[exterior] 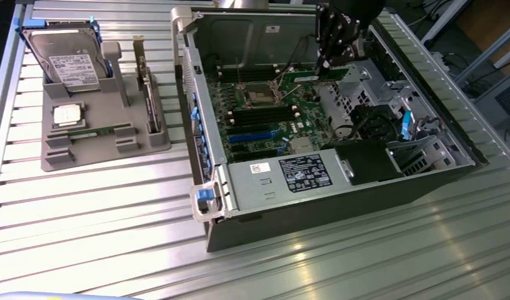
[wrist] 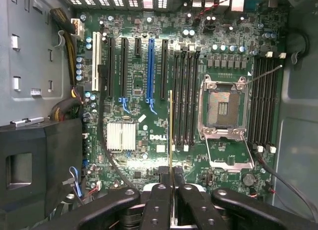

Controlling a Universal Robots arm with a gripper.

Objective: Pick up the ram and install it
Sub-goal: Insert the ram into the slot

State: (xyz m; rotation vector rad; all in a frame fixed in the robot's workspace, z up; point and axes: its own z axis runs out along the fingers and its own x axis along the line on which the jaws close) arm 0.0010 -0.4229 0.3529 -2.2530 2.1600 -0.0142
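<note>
slatted metal table (exterior: 113, 206), open case (exterior: 339, 215), gripper (wrist: 171, 192) holding ram (wrist: 170, 130)

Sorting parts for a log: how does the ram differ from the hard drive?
The ram is a thin green stick; the hard drive is a broad silver block. The ram is clamped in the gripper over the motherboard inside the case; the hard drive leans in the grey rack outside it. Both are flat, rectangular computer parts.

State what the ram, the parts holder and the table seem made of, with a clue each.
Ram: thin green circuit board, likely fibreglass. Parts holder: matt grey, moulded slots, probably plastic. Table: ribbed silvery slats with sheen, probably aluminium.
</note>
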